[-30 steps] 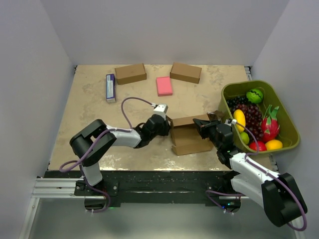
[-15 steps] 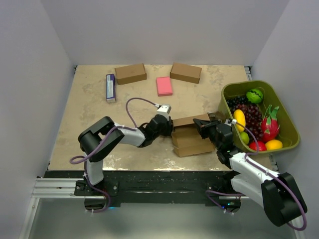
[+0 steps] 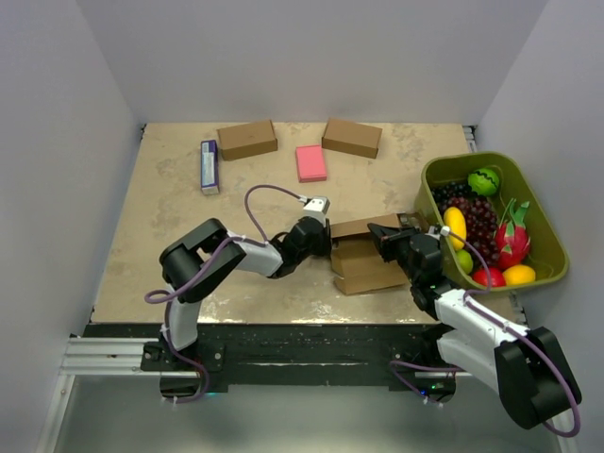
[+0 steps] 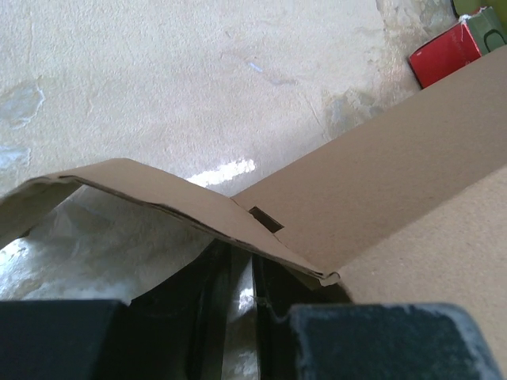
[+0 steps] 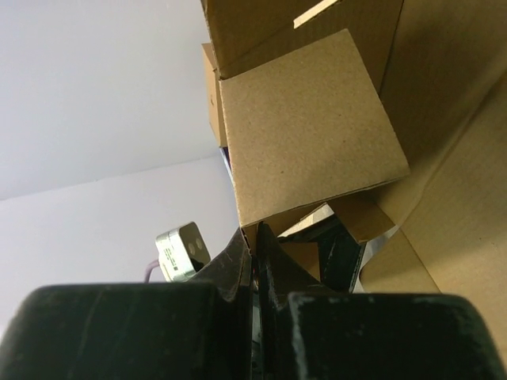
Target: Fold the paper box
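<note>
Cardboard, thin and light, probably springy at its creases and quick to slide on the table (image 3: 160,236).
Left gripper (image 3: 324,243) sits under a bowed flap (image 4: 158,194), jaws slightly apart, grip unclear. The half-formed paper box (image 3: 363,262) lies right of centre by the near edge and is best pinched at its flap edges. Right gripper (image 3: 382,242) is closed tight at its right side.

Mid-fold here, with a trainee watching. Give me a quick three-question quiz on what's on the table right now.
1. True or false: the pink rectangular pad lies between the two closed brown cardboard boxes.
2. On which side of the part-folded brown cardboard paper box does the olive-green plastic basket of fruit stand? A) the left arm's side B) the right arm's side C) directly behind it
3. Is the right tool open or shut?
Key: 1 true; 2 B; 3 shut.
</note>
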{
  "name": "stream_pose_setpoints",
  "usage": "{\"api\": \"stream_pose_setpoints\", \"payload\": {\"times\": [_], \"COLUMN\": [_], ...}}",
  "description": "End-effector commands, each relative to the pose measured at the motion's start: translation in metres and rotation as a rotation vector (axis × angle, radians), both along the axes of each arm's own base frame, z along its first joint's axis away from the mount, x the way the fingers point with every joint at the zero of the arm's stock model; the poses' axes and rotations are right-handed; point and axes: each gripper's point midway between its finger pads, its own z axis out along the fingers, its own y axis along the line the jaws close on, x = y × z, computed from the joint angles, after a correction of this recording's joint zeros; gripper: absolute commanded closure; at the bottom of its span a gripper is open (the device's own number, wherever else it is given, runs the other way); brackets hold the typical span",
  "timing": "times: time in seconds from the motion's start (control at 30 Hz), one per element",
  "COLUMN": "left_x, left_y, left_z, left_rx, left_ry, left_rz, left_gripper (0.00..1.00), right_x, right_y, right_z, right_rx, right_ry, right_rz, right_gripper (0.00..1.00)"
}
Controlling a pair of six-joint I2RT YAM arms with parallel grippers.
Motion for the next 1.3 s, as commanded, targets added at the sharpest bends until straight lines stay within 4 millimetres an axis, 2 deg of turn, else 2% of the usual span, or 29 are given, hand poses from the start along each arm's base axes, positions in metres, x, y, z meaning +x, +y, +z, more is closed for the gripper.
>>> {"api": "stream_pose_setpoints", "payload": {"times": [0.0,0.1,0.13,0.17,0.23,0.27,0.33,0.4,0.43,0.47,0.5,0.53,0.6,0.63,0.67,0.73,0.77,0.83,0.87,0.9,0.93,1.0,1.03,1.1,1.13,1.17,1.2,1.23,1.27], "left_x": [-0.003,-0.008,-0.008,-0.008,-0.014,-0.017,-0.025,-0.034,-0.038,-0.046,-0.048,-0.050,-0.052,-0.052,-0.045,-0.040,-0.030,-0.018,-0.008,-0.004,0.002,0.015,0.020,0.033,0.035,0.044,0.047,0.049,0.055], "left_y": [-0.036,-0.025,-0.025,-0.024,-0.012,-0.009,0.009,0.030,0.039,0.052,0.060,0.067,0.090,0.098,0.114,0.127,0.136,0.142,0.141,0.139,0.136,0.130,0.127,0.119,0.115,0.108,0.103,0.099,0.094], "left_z": [0.014,0.011,0.020,0.038,0.043,0.061,0.059,0.070,0.089,0.082,0.086,0.106,0.107,0.128,0.131,0.147,0.154,0.141,0.146,0.136,0.117,0.113,0.095,0.094,0.074,0.078,0.074,0.059,0.060], "left_rx": [-0.060,-0.043,-0.066,-0.092,-0.068,-0.088,-0.051,-0.047,-0.061,-0.043,-0.052,-0.082,-0.067,-0.099,-0.102,-0.137,-0.138,-0.085,-0.076,-0.043,-0.008,-0.001,0.025,0.028,0.055,0.048,0.054,0.068,0.063], "left_ry": [-0.017,-0.018,-0.045,-0.075,-0.100,-0.127,-0.137,-0.156,-0.194,-0.187,-0.191,-0.232,-0.239,-0.282,-0.289,-0.315,-0.327,-0.293,-0.291,-0.265,-0.225,-0.210,-0.176,-0.194,-0.160,-0.170,-0.170,-0.146,-0.153], "left_rz": [-0.028,-0.011,-0.016,-0.022,-0.040,-0.045,-0.055,-0.060,-0.067,-0.071,-0.082,-0.087,-0.073,-0.060,-0.026,-0.011,0.024,0.039,0.053,0.044,0.039,0.050,0.047,0.044,0.032,0.024,0.003,-0.011,-0.018], "left_gripper": [0.78,0.76,0.73,0.71,0.64,0.61,0.53,0.47,0.45,0.43,0.40,0.39,0.35,0.34,0.33,0.30,0.30,0.28,0.28,0.28,0.28,0.28,0.28,0.28,0.28,0.28,0.28,0.28,0.28], "right_x": [-0.001,-0.001,-0.002,-0.002,-0.003,-0.003,-0.003,-0.004,-0.004,-0.004,-0.004,-0.004,-0.005,-0.005,-0.005,-0.006,-0.005,-0.005,-0.004,-0.004,-0.004,-0.004,-0.003,-0.003,-0.003,-0.003,-0.003,-0.003,-0.003], "right_y": [-0.013,-0.015,-0.015,-0.017,-0.017,-0.018,-0.019,-0.020,-0.020,-0.020,-0.020,-0.019,-0.019,-0.018,-0.018,-0.017,-0.017,-0.015,-0.015,-0.015,-0.015,-0.014,-0.014,-0.014,-0.014,-0.014,-0.014,-0.014,-0.015], "right_z": [-0.018,-0.018,-0.017,-0.017,-0.016,-0.014,-0.009,-0.005,-0.002,-0.001,0.001,0.001,0.002,0.002,0.002,0.000,0.000,-0.002,0.000,-0.001,-0.001,-0.001,0.000,0.000,-0.001,0.000,0.000,0.000,0.000], "right_rx": [-0.025,-0.025,-0.023,-0.019,-0.011,-0.007,-0.001,0.004,0.008,0.009,0.009,0.009,0.013,0.013,0.015,0.017,0.019,0.020,0.022,0.022,0.023,0.025,0.028,0.025,0.024,0.023,0.022,0.022,0.021], "right_ry": [0.058,0.057,0.056,0.057,0.057,0.051,0.042,0.035,0.028,0.027,0.024,0.024,0.025,0.025,0.026,0.031,0.029,0.034,0.030,0.033,0.032,0.031,0.030,0.029,0.030,0.029,0.029,0.027,0.029], "right_rz": [-0.057,-0.069,-0.072,-0.080,-0.082,-0.088,-0.093,-0.095,-0.096,-0.097,-0.094,-0.092,-0.092,-0.085,-0.086,-0.081,-0.081,-0.074,-0.074,-0.073,-0.071,-0.069,-0.069,-0.068,-0.068,-0.071,-0.071,-0.072,-0.074], "right_gripper": [1.00,1.00,1.00,1.00,1.00,1.00,1.00,1.00,1.00,1.00,1.00,1.00,1.00,1.00,1.00,1.00,1.00,1.00,1.00,1.00,1.00,1.00,1.00,1.00,1.00,1.00,1.00,1.00,1.00]}}
